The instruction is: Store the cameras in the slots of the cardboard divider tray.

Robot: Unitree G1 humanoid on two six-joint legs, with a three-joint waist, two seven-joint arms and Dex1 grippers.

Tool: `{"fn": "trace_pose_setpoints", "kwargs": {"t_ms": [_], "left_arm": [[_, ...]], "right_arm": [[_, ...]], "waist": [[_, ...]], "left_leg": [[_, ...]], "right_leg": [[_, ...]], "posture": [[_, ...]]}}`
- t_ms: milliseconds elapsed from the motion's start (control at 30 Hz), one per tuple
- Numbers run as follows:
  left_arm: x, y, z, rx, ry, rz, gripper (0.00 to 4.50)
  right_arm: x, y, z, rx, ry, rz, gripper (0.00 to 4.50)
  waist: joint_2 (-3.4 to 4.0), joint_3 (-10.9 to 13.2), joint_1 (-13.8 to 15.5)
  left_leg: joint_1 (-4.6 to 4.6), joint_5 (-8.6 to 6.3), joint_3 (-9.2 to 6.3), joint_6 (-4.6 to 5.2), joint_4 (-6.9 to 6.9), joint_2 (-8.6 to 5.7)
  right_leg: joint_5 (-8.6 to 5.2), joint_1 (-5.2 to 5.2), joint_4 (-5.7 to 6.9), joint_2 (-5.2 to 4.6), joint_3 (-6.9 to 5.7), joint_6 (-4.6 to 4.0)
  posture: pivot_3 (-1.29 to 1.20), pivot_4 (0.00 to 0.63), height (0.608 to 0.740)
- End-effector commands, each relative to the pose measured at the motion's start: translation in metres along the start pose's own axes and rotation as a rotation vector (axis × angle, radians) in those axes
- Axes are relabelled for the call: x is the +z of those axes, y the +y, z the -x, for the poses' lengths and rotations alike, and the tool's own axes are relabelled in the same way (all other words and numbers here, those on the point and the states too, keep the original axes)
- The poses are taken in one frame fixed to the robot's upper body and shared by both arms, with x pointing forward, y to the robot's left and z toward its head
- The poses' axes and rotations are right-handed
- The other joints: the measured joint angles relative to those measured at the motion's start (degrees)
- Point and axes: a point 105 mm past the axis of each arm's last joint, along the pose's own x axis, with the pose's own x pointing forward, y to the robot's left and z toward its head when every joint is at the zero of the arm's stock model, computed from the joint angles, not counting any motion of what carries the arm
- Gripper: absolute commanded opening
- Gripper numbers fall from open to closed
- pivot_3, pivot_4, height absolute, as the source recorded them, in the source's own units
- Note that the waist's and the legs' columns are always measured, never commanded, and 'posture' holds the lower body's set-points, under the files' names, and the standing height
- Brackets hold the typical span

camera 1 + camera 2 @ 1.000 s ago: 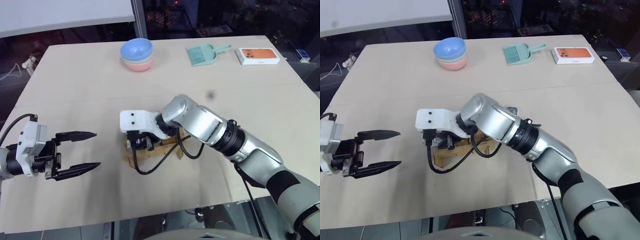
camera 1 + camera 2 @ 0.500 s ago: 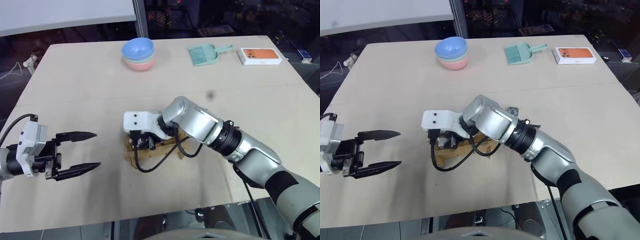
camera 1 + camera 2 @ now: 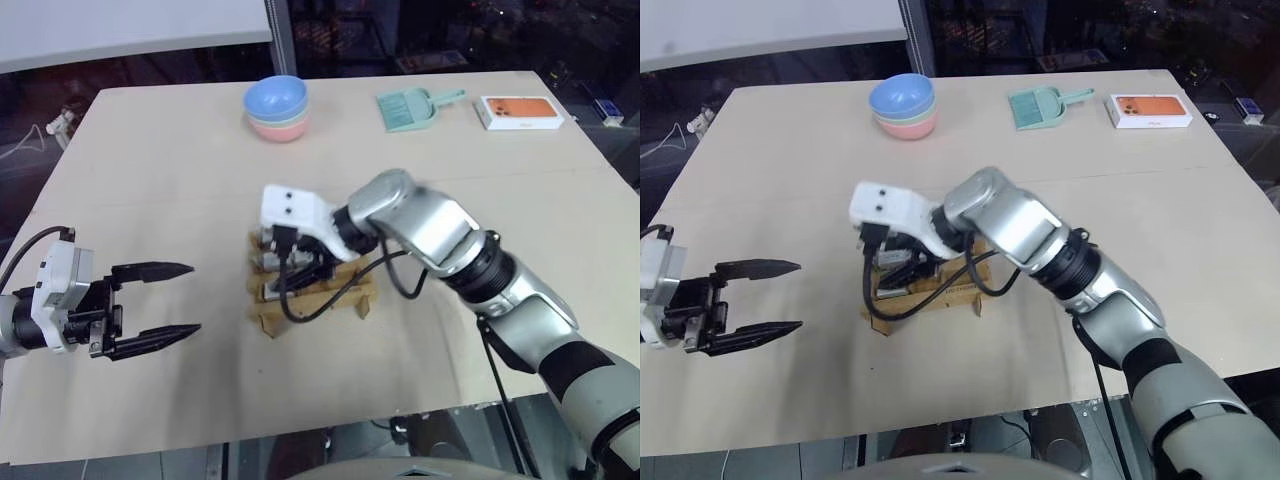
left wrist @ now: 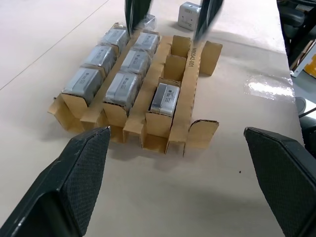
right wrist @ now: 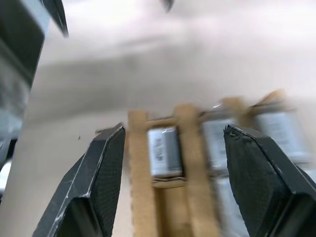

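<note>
Right end effector (image 5: 170,148) lifted, tray (image 3: 345,300) part-hidden

It looks like a robot test lab. A plain beige table (image 3: 150,150) carries unrelated props far beyond the grippers: stacked bowls (image 3: 275,108), a teal dustpan (image 3: 408,108), a phone box (image 3: 517,111). Dark glass walls stand behind the table.

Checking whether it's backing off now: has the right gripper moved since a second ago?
Yes. The right gripper has lifted off the cardboard divider tray and shifted toward the bowls, fingers now apart.
</note>
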Motion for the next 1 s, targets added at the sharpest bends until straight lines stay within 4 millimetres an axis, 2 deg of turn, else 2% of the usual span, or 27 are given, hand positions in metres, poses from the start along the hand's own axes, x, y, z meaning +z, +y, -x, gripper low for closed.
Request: {"fn": "trace_pose_setpoints", "kwargs": {"t_ms": [33,133,200,267,467,633,833,1000], "left_arm": [[0.003,-0.001,0.003,-0.002,-0.009,-0.023,4.50],[0.002,-0.002,0.002,-0.004,-0.013,-0.020,4.50],[0.003,-0.002,0.001,-0.005,-0.014,-0.021,4.50],[0.004,0.000,0.000,-0.005,-0.020,-0.023,4.50],[0.007,0.001,-0.004,-0.009,-0.029,-0.024,4.50],[0.006,0.001,-0.006,-0.017,-0.028,-0.022,4.50],[0.007,0.001,-0.006,-0.018,-0.027,-0.023,4.50],[0.007,0.000,-0.006,-0.018,-0.027,-0.021,4.50]], "right_arm": [[0.002,0.003,0.035,-0.014,-0.126,0.010,3.12],[-0.001,0.002,0.070,-0.056,-0.277,-0.003,3.12],[-0.009,0.000,0.089,-0.102,-0.302,-0.034,3.12],[-0.031,-0.002,0.110,-0.161,-0.264,-0.042,3.12],[-0.083,0.000,0.149,-0.272,-0.191,-0.100,3.12],[-0.123,0.000,0.162,-0.340,-0.033,-0.160,3.12],[-0.145,0.001,0.162,-0.421,0.072,-0.248,3.12],[-0.143,-0.003,0.170,-0.501,0.039,-0.372,3.12]], "waist": [[-0.01,-0.01,0.04],[-0.03,0.00,0.06],[0.01,0.04,0.06],[0.00,0.04,-0.01],[-0.02,0.04,0.06],[-0.02,0.05,-0.10],[-0.03,0.05,0.01],[-0.04,0.05,0.08]], "left_leg": [[0.00,0.00,0.01,0.00,0.00,0.01],[-0.02,-0.01,0.03,0.01,0.00,-0.02],[-0.03,-0.01,0.02,0.02,0.00,-0.03],[-0.01,-0.01,0.04,0.02,0.00,-0.03],[-0.01,-0.01,0.06,0.03,-0.02,-0.06],[0.06,-0.01,0.15,0.04,-0.01,-0.06],[0.06,-0.01,0.16,0.04,-0.01,-0.03],[0.06,-0.01,0.17,0.04,0.00,-0.03]], "right_leg": [[0.00,0.00,-0.01,-0.01,0.00,0.01],[0.00,0.01,-0.05,-0.02,0.01,0.01],[0.10,0.00,-0.06,-0.01,0.01,0.18],[0.10,0.00,-0.05,0.01,0.03,0.19],[0.09,0.02,-0.11,0.03,0.05,0.19],[0.07,0.01,-0.10,0.07,0.17,0.19],[0.07,0.01,-0.10,0.11,0.19,0.19],[-0.03,0.01,-0.10,0.09,0.21,0.02]], "posture": [[0.00,0.150,0.740],[0.00,0.150,0.740],[0.00,0.150,0.740],[0.00,0.150,0.740],[0.00,0.150,0.740],[0.00,0.150,0.740],[0.00,0.150,0.740],[0.00,0.150,0.740]]}}
